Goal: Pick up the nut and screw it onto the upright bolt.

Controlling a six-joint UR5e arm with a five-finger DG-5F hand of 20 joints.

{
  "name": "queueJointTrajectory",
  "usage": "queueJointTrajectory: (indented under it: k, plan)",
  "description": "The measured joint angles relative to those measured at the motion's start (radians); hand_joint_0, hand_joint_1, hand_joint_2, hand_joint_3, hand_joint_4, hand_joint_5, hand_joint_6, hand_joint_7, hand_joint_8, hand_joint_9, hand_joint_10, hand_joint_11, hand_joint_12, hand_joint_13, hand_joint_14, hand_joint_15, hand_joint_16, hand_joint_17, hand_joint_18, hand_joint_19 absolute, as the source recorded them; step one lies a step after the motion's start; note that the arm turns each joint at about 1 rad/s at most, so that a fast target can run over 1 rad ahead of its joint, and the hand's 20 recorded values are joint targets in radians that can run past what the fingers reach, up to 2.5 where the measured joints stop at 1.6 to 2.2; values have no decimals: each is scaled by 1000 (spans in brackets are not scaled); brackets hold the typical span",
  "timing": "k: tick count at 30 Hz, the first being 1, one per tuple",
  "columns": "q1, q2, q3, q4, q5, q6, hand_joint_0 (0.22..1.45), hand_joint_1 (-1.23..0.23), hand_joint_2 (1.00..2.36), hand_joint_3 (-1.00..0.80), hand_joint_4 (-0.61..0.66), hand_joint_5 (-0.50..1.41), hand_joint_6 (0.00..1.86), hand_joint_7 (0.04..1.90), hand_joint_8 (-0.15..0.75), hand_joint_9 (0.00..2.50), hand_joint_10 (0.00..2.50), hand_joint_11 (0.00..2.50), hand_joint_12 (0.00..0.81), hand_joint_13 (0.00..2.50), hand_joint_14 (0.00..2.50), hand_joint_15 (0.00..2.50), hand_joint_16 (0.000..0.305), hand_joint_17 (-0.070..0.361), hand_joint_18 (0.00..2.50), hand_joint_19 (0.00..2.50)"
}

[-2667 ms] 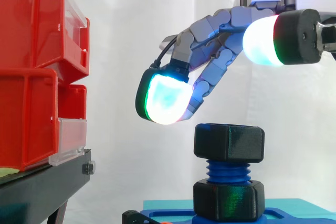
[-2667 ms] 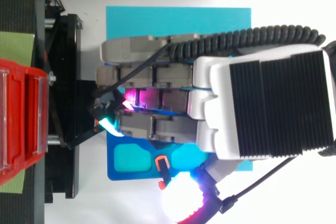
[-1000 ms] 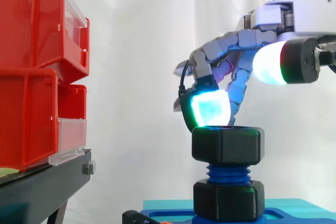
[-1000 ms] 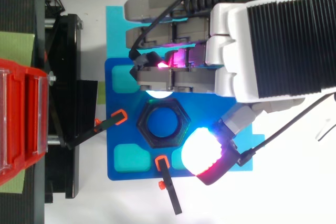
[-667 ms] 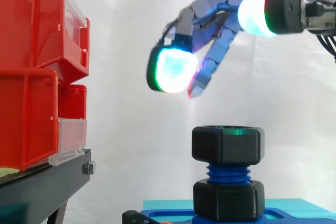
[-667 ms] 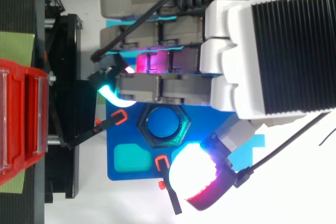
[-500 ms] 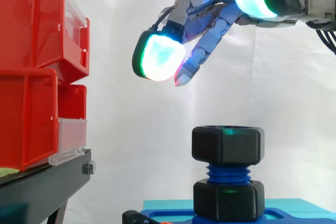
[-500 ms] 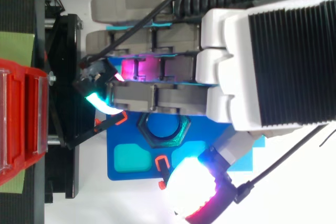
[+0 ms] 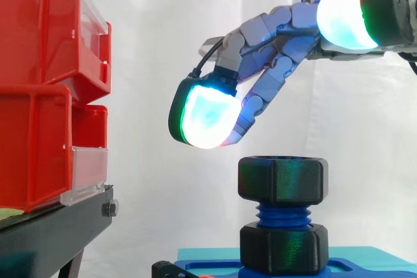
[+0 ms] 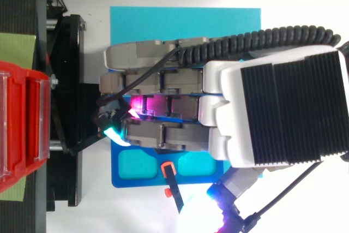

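**My hand point(image 9: 277, 34) open above the black hexagonal plastic nut point(image 9: 281, 178)**

My hand comes in from the right edge of the side view and slopes down to the left. Its fingers point(image 9: 260, 96) are bent at their joints, curling downwards, and lie side by side. The thumb is held apart from them, high on the right. Nothing is between them, and I hold nothing.

My foremost fingertip pad point(image 9: 205, 116) glows white and cyan with a green rim. It hangs above and to the left of the nut, with a clear strip of white curtain point(image 9: 163, 30) between pad and nut. My thumb pad point(image 9: 342, 14) glows white with a green edge.

The nut sits on the top of the upright blue threaded plastic bolt point(image 9: 281, 213). A few turns of thread show below it, down to a second black hexagonal nut point(image 9: 283, 249) at the bolt's foot. The bolt rises from a blue plastic base plate point(image 9: 215, 267), which lies on a flat cyan mat point(image 10: 185, 23).

From above, my hand lies across the middle of the plate, fingers pointing at the black metal stand point(image 10: 68, 80). Along the plate's bare edge beside my thumb lie a cyan pocket point(image 10: 136, 163) and an orange clip point(image 10: 167, 169). The stacked red plastic bins point(image 9: 36, 89) rest on the stand, well apart from the bolt.
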Motion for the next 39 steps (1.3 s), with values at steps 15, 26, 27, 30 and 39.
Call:
queueJointTrajectory:
  k: [15,26,27,30,39]
  plan:
    - [0,0,-2,-49,-1,-12,506,-78,1000,-500,243,-23,505,938,235,851,0,0,260,355,0,0,27,60,0,0]
    - [-7,0,-2,-45,-4,-16,519,-113,1000,-500,183,-2,506,1100,253,942,0,0,247,430,0,0,23,52,33,0]
    - [-8,0,-2,-46,-4,-17,519,-115,1000,-500,185,-1,505,1111,254,946,0,0,247,438,0,0,23,51,39,0]
    - [-12,0,-2,-47,-6,-19,522,-125,1000,-500,167,4,506,1154,257,973,0,0,241,460,0,0,22,49,63,0]
    - [-24,0,-2,-47,-13,-33,531,-156,1000,-500,151,22,504,1269,253,1053,0,0,228,533,0,0,19,43,130,0]
